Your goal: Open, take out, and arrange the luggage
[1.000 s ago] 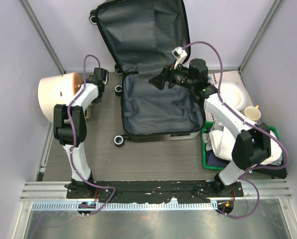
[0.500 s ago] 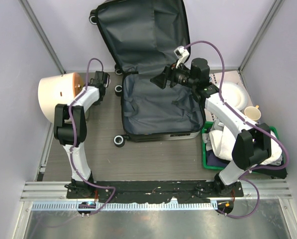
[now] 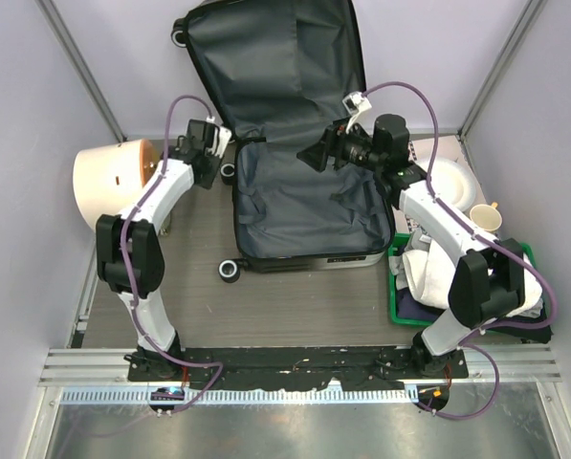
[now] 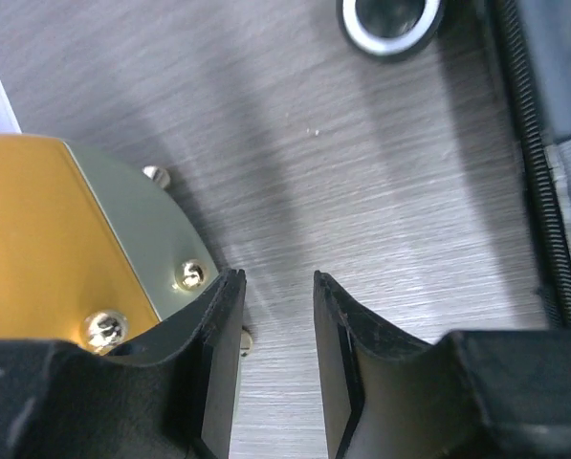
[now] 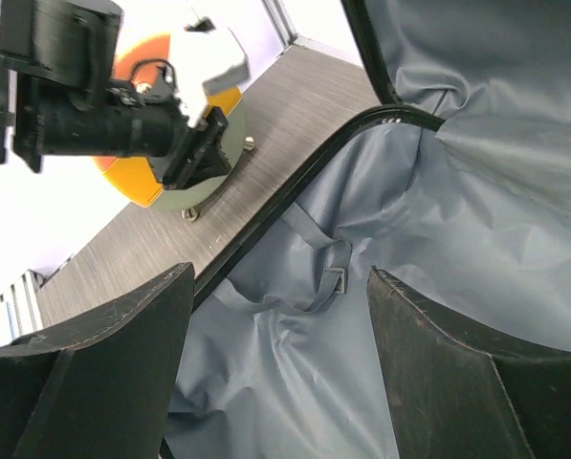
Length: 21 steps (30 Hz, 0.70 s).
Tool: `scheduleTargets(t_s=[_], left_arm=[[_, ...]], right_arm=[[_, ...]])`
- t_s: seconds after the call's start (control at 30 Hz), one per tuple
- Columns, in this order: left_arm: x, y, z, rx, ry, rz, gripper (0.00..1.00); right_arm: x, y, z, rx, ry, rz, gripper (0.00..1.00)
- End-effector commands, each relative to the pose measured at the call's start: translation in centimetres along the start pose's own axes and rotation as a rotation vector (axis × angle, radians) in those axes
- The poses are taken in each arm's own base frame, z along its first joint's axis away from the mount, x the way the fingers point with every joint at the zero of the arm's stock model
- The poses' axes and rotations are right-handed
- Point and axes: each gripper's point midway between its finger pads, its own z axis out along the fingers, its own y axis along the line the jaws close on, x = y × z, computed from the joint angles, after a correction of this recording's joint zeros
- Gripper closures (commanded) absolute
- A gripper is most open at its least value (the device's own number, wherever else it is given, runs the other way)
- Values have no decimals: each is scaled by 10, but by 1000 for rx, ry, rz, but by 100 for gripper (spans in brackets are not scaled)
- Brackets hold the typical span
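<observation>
Luggage (image 3: 309,258) lies unzipped, grey lining (image 3: 304,206) showing, lid (image 3: 275,67) upright; right gripper (image 5: 280,282) gapes wide over it, left gripper (image 4: 276,282) slightly parted beside its wheel (image 4: 390,17).

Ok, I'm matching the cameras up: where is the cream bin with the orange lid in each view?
Top external: cream bin at the left edge, orange end towards the luggage.
Left wrist: its orange end fills the lower left, beside the left gripper.
Right wrist: upper left, partly behind that gripper.
Shared landmark: the luggage's black rim.
</observation>
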Motion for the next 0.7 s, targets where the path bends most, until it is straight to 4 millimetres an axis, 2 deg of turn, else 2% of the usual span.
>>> scheduleTargets(t_s=[0.0, 0.13, 0.17, 0.23, 0.27, 0.43, 0.5, 0.53, 0.6, 0.63, 0.67], left_arm=[[-54, 12, -57, 74, -195, -119, 61], [-87, 26, -94, 83, -320, -122, 59], [-99, 31, -109, 88, -365, -126, 57], [-109, 35, -124, 95, -407, -130, 54], [-118, 39, -139, 99, -448, -130, 52], [-132, 33, -175, 187, -537, -152, 47], [-134, 26, -189, 239, -559, -161, 40], [-133, 21, -193, 268, -560, -172, 37], [-130, 15, -198, 308, -552, -181, 26], [-129, 9, -202, 346, -553, -183, 22], [-127, 6, -204, 367, -547, -192, 10]], right_arm=[[-40, 7, -20, 15, -100, -66, 22], [-52, -5, -32, 64, -126, -98, 22], [-56, -11, -37, 82, -135, -103, 22], [-60, -17, -44, 106, -141, -115, 22], [-66, -21, -51, 125, -155, -122, 22], [-76, -42, -80, 223, -176, -148, 22], [-84, -49, -97, 267, -201, -166, 22], [-80, -53, -102, 285, -194, -163, 22], [-85, -56, -117, 328, -213, -177, 21], [-80, -63, -124, 357, -205, -165, 20], [-80, -67, -131, 384, -211, -165, 20]])
